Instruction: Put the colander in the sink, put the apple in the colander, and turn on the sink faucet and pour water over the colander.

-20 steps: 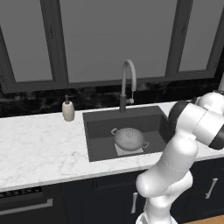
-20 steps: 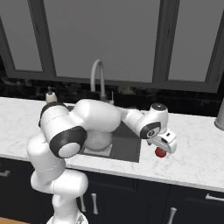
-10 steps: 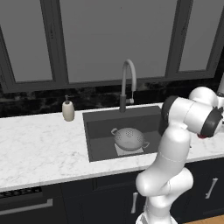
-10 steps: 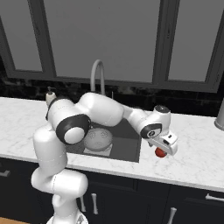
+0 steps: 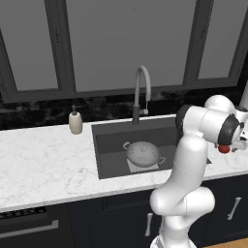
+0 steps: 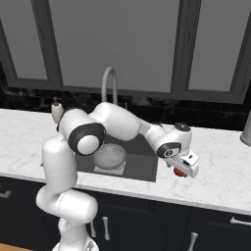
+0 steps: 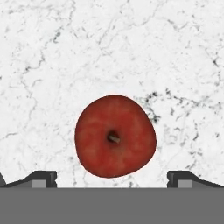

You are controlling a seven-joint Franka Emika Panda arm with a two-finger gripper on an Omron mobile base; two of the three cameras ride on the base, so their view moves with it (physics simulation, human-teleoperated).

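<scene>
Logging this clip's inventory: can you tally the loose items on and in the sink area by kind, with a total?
Colander, silvery, in the sink: 1
Apple, red, on the white marble counter below the open gripper: 1
Soap dispenser, beige, on the counter left of the sink: 1
Grey container at the counter's far right edge, partly cut off: 1
Total: 4

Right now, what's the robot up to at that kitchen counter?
The white arm has reached to the right of the sink and holds its open gripper directly over the apple, which lies on the marble counter between the spread fingertips, not yet gripped. The colander already sits in the basin, upside down by the look of it, on the drain plate. The sink faucet shows no water running.
</scene>
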